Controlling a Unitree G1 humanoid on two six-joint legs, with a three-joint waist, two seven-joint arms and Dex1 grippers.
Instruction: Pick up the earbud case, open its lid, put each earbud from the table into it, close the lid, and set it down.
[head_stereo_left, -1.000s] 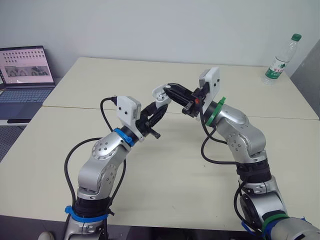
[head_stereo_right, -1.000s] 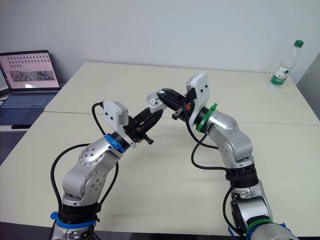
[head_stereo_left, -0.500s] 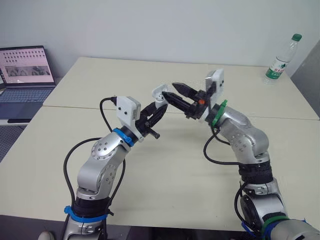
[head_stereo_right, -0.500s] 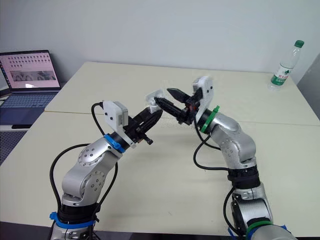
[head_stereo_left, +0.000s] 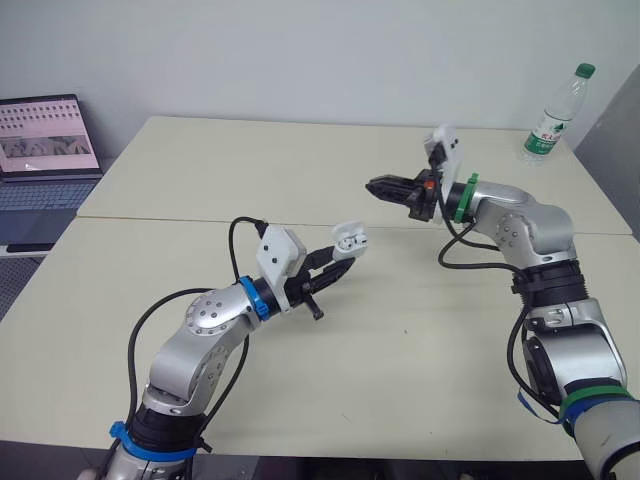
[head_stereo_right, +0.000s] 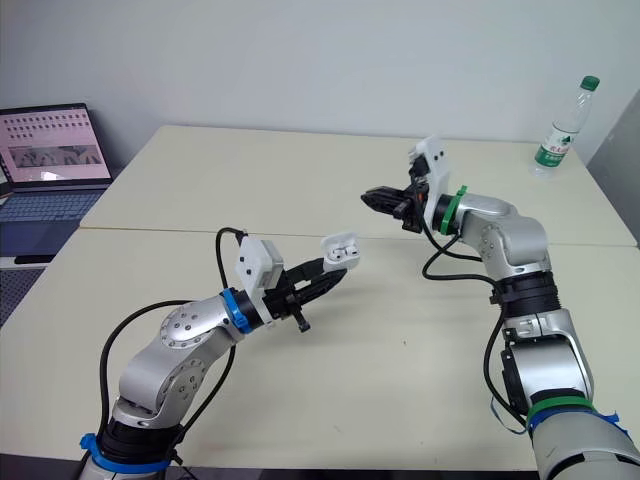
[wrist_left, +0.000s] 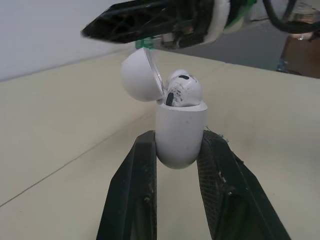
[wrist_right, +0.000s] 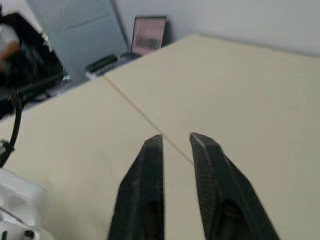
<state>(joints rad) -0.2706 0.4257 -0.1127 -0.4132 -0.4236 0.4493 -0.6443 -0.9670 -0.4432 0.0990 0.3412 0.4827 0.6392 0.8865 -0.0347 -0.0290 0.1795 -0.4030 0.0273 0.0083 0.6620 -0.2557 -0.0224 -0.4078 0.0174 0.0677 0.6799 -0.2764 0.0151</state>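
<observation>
The right fingers (wrist_right: 150, 185), only a little apart and empty, have pulled away from the case (wrist_left: 180, 137), which the left fingers (wrist_left: 131, 195) grip above the desk (head_stereo_left: 450, 330), its lid (wrist_left: 140, 75) open. An earbud (wrist_left: 184, 89) sits inside, so closing the lid is probably next.

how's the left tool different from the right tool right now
The left tool is clamped on the earbud case, whose lid is open with an earbud inside; the right tool holds nothing, its fingers slightly apart. The left tool sits nearer the robot, while the right tool is farther out over the table. Both have two black fingers and are raised off the table.
</observation>
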